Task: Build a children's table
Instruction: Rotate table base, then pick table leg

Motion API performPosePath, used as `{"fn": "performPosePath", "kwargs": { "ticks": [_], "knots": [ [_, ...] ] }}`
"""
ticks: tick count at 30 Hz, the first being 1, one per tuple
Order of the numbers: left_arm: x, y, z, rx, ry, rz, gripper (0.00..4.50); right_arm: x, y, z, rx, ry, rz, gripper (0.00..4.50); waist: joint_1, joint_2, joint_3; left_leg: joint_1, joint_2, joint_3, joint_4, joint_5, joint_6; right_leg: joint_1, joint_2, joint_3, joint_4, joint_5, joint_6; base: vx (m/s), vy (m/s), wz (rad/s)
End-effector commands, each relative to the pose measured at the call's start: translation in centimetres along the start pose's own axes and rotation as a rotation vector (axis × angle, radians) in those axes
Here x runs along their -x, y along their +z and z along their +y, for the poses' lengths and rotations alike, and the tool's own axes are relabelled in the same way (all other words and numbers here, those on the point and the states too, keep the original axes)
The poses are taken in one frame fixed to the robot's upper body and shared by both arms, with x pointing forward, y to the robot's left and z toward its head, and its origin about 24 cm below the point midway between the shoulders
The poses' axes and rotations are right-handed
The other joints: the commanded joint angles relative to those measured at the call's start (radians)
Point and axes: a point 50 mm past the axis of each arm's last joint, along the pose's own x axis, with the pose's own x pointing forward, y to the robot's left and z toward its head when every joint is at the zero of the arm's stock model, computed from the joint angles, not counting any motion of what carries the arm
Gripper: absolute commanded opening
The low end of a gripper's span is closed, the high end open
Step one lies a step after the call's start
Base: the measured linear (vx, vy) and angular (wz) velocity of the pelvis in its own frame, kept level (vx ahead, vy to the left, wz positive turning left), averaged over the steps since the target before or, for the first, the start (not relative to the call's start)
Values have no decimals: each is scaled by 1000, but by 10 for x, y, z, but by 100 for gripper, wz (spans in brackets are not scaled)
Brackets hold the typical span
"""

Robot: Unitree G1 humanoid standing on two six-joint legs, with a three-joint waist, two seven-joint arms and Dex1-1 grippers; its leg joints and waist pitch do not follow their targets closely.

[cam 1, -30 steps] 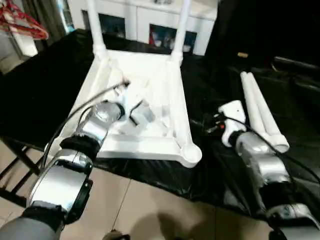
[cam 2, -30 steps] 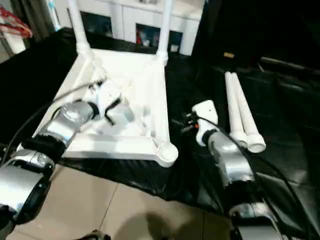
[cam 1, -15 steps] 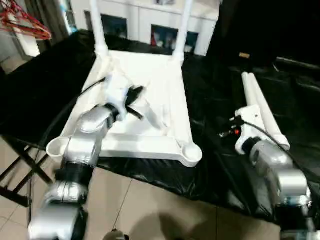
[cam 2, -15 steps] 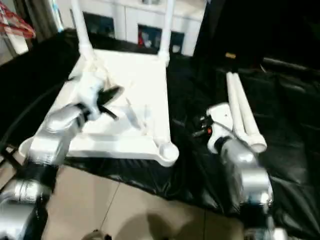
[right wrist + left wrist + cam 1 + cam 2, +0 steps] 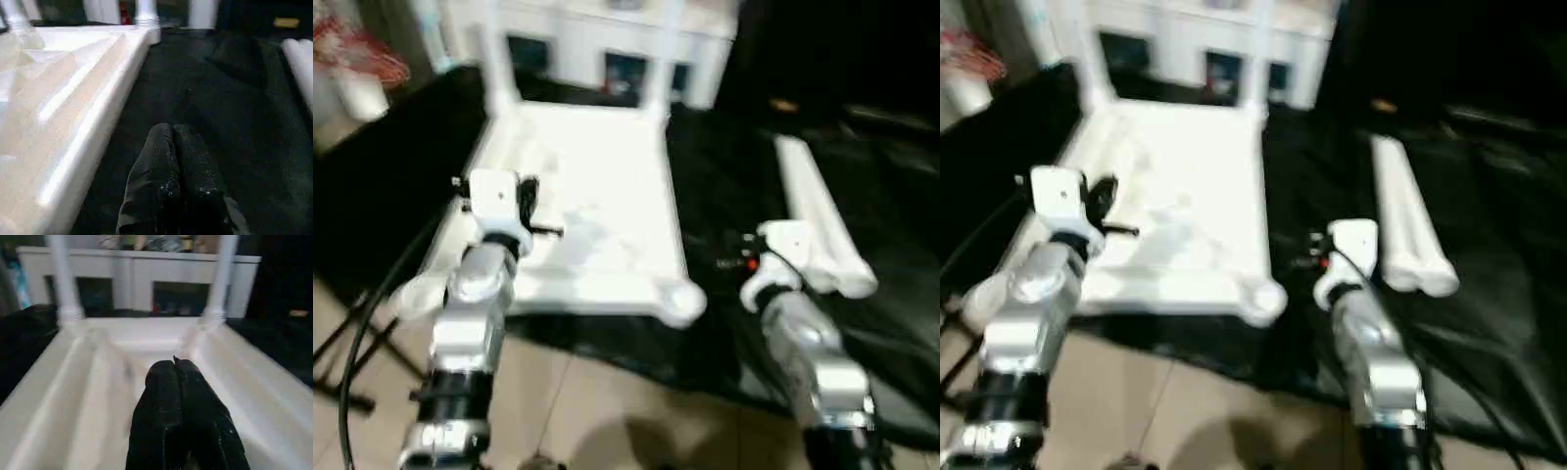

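The children's table top [image 5: 607, 196] lies upside down on black cloth, ribbed underside up. Two legs [image 5: 493, 59] [image 5: 662, 54] stand in its far corner sockets. The near right socket [image 5: 681, 300] stands open. Two loose legs [image 5: 815, 217] lie side by side on the cloth to the right. My left gripper [image 5: 174, 363] is shut on nothing and hovers over the left part of the underside [image 5: 98, 396], pointing at the far legs. My right gripper [image 5: 172, 128] is shut and empty above the cloth, between the top's right rim [image 5: 93, 112] and the loose legs [image 5: 299, 56].
A white cabinet [image 5: 607, 34] with dark openings stands behind the work. Red hangers [image 5: 357, 49] hang at the far left. Black cloth [image 5: 734, 166] covers the bench, and its near edge drops to a tiled floor [image 5: 607, 421].
My left arm has drawn back from the middle of the underside toward its left rim and now points forward. The right arm has shifted only slightly. The camera has also moved.
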Motion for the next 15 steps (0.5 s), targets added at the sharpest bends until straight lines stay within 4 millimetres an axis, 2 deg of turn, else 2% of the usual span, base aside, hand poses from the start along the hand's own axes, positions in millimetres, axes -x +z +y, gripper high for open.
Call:
{"fn": "performPosePath", "kwargs": {
  "ticks": [1, 2, 3, 4, 5, 6, 7, 8, 9, 10, 11, 12, 13, 14, 15],
  "knots": [
    [-3, 3, -12, -56, -43, 20, 0, 3, 1, -13, 6, -58, -1, 5, 31, -57, -93, -34, -132, -23, 103, -388, 59, 83, -85, 195, -118, -210, 13, 30, -128, -53],
    [-3, 3, -13, -72, -43, 24, 0, 3, 0, -14, 2, -64, -1, 5, 48, -54, -85, -70, -123, -67, 115, -341, 61, 107, -128, 242, -117, -320, 86, 54, -103, -67],
    [-3, 4, -13, -84, -41, 28, 0, 3, 0, -15, -4, -69, 1, 5, 56, -52, -87, -93, -140, -111, 137, -281, 68, 120, -137, 305, -111, -382, 188, 30, -48, -75],
    [-2, 5, -14, -76, -41, 19, 0, 2, 1, -16, 9, -75, 2, 5, 53, -58, -85, -100, -156, -132, 154, -258, 76, 122, -137, 332, -111, -365, 192, 30, -48, -75],
    [0, 5, -15, -78, -47, 22, 0, 1, 2, -16, 16, -72, -1, 5, 35, -70, -73, -124, -138, -206, 134, -111, 98, 156, -193, 256, -69, -175, 134, 3, -8, -61],
    [2, 4, -15, -82, -45, 25, 0, 0, 2, -16, 14, -66, 2, 5, 25, -25, -69, -82, -119, -239, 129, -48, 80, 93, -223, 236, -111, -96, 0, -19, 39, -36],
    [6, 1, -13, -83, -50, 31, 0, -2, 4, -14, 26, -39, 12, 5, 3, 3, -64, -69, -119, -242, 91, -13, 66, 87, -178, 176, -135, -171, -118, -19, 39, -36],
    [8, -1, -12, -83, -53, 32, 0, -2, 4, -13, 32, -29, 16, 5, -7, 13, -58, -66, -118, -235, 54, 9, 72, 86, -141, 135, -151, -249, -133, -40, 94, -30],
    [11, -6, -9, -88, -38, 55, 0, -2, 4, -11, 43, -4, 23, 5, -31, 51, -44, -69, -67, -242, -40, -86, 96, 87, -50, 59, -137, -380, -85, -32, 152, -31],
    [13, -8, -8, -93, -36, 61, 0, -1, 3, -10, 52, 7, 32, 5, -74, 70, -60, -34, 21, -289, -84, -275, 124, 91, -30, 29, -70, -269, -50, -32, 152, -31],
    [15, -9, -7, -95, -40, 63, 0, -1, 3, -9, 57, 14, 41, 5, -80, 76, -60, -21, 27, -292, -94, -340, 139, 92, -36, 25, -45, -183, -60, -8, 138, -11],
    [15, -9, -7, -95, -40, 63, 0, -1, 3, -9, 58, 14, 41, 5, -85, 76, -60, -10, 24, -289, -95, -367, 151, 79, -38, 23, -34, -119, -73, -13, 71, 3],
    [17, -10, -7, -93, -50, 70, 0, -1, 3, -8, 45, 22, 50, 5, -91, 48, -56, -18, -18, -255, -79, -355, 145, 83, -73, 42, -73, -63, -120, -13, 71, 3],
    [19, -10, -8, -76, -52, 70, 0, -1, 4, -7, 36, 34, 53, 5, -86, 42, -54, -31, -30, -240, -76, -366, 120, 96, -96, 49, -90, -111, -141, 0, 0, 0],
    [20, -9, -9, -53, -57, 70, 0, -1, 5, -6, 34, 55, 52, 5, -75, 29, -50, -33, -51, -208, -61, -398, 67, 94, -124, 60, -120, -289, -149, 0, 0, 0]
  ]
}}
